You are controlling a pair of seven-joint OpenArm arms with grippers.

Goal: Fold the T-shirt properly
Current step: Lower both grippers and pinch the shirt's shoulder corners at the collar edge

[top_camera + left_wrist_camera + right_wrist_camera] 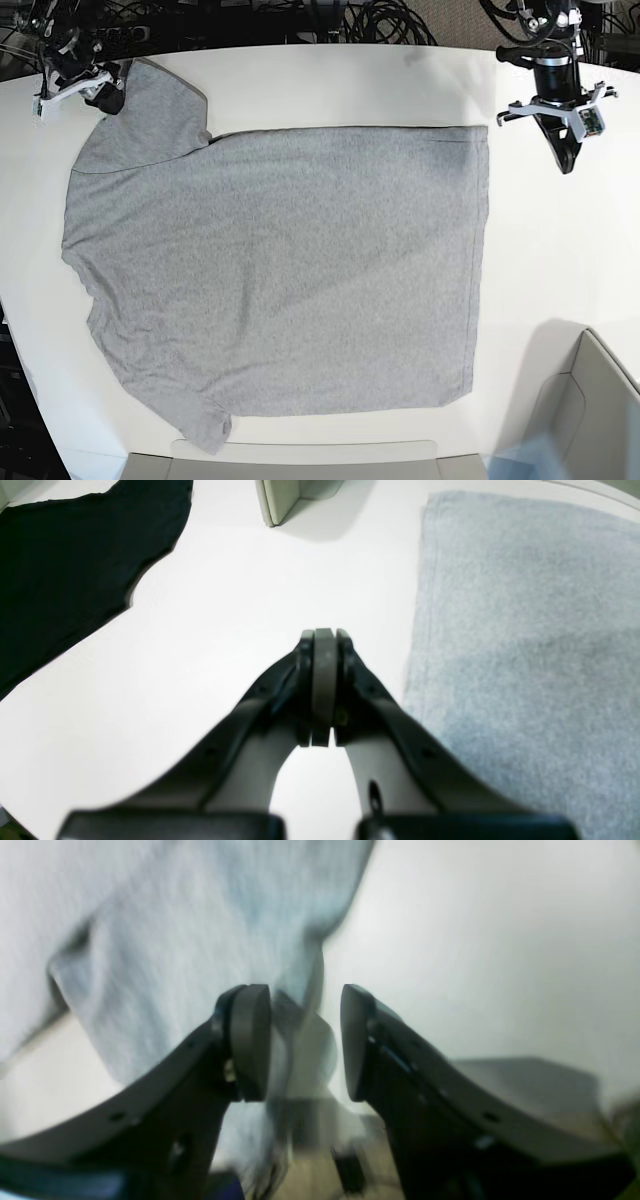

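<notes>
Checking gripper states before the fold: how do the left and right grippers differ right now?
The left gripper has its jaws shut with nothing between them; the right gripper has its jaws apart. The left hangs over bare table beside the T-shirt; the right sits at a sleeve. Both are black.

The heather-grey soft cotton T-shirt looks matt and finely flecked, lying on a smooth, faintly glossy white table.
</notes>
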